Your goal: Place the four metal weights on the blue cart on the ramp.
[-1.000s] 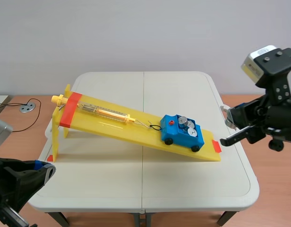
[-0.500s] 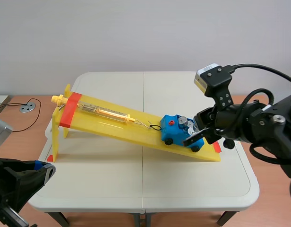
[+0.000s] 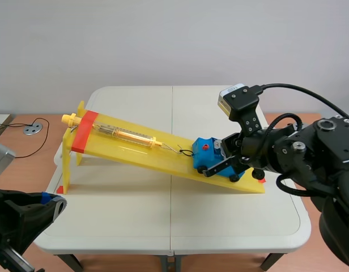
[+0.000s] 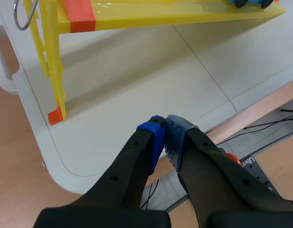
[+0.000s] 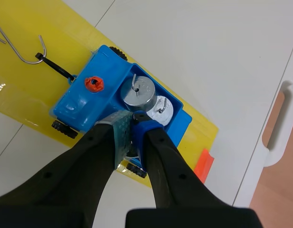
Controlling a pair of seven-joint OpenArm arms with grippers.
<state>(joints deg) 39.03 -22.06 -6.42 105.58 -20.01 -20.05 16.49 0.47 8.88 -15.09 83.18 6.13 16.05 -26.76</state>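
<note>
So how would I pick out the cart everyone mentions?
Find the white folding table, then the long yellow ramp sloping across it. Near its low end sits the blue cart: the only thing with black wheels, carrying silver metal weights and a red knob.

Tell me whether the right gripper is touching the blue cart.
Cannot tell: in the right wrist view the right gripper overlaps the blue cart, hiding any gap.

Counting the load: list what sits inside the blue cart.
Two metal weights show side by side in the blue cart. The right gripper covers the rest of its bed, hiding any others.
</note>
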